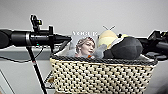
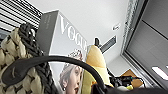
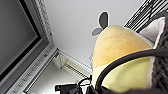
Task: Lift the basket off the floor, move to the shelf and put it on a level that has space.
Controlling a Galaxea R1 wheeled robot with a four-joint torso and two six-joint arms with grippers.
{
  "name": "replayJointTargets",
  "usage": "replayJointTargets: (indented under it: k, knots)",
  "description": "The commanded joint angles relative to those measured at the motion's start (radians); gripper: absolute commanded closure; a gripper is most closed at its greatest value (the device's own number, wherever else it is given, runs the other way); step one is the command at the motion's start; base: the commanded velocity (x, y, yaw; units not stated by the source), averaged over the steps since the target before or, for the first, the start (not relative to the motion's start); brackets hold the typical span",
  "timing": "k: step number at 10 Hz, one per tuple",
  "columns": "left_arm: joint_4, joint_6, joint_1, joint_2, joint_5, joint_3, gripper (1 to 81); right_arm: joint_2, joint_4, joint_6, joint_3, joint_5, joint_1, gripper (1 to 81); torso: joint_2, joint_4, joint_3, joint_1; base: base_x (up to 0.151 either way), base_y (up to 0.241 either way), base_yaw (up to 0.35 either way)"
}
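Between the two arms, low in the head view, hangs the basket (image 1: pixel 102 75), its cream chequered weave and dark rim (image 1: pixel 100 60) level across the frame. Inside stand a Vogue magazine (image 1: pixel 83 45), a yellow plush toy (image 1: pixel 108 38) and a dark round plush (image 1: pixel 126 48), all poking above the rim. Left arm (image 1: pixel 32 38) reaches the basket's left end, right arm (image 1: pixel 156 44) the right end; I cannot tell how either set of jaws stands, since their tips are hidden at the rim. From the left wrist view, a dark curved handle (image 2: pixel 50 61) arches over the braided rim (image 2: pixel 37 52) beside the magazine (image 2: pixel 67 50).

Carrying judgement: the load looks raised well clear of the floor, so the work now is keeping both ends at equal height. Tall contents could tip if one arm lags. A black thin post (image 1: pixel 36 70), probably the shelf's, stands just left of the basket; easing forward slowly should spare a knock.
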Motion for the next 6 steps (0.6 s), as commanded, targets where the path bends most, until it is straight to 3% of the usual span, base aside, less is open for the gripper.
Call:
replayJointTargets:
  k: [1, 6]
  knots:
    - [-0.061, 0.008, -0.188, 0.059, -0.045, -0.083, 81.1, 0.06, 0.028, -0.003, -0.074, -0.075, 0.186, 81.1, 0.0, 0.0, 0.0, 0.0, 0.0, 0.0, 0.0]
    - [-0.099, 0.008, -0.251, 0.099, -0.017, -0.15, 81.1, 0.095, 0.076, 0.001, -0.161, -0.118, 0.265, 81.1, 0.0, 0.0, 0.0, 0.0, 0.0, 0.0, 0.0]
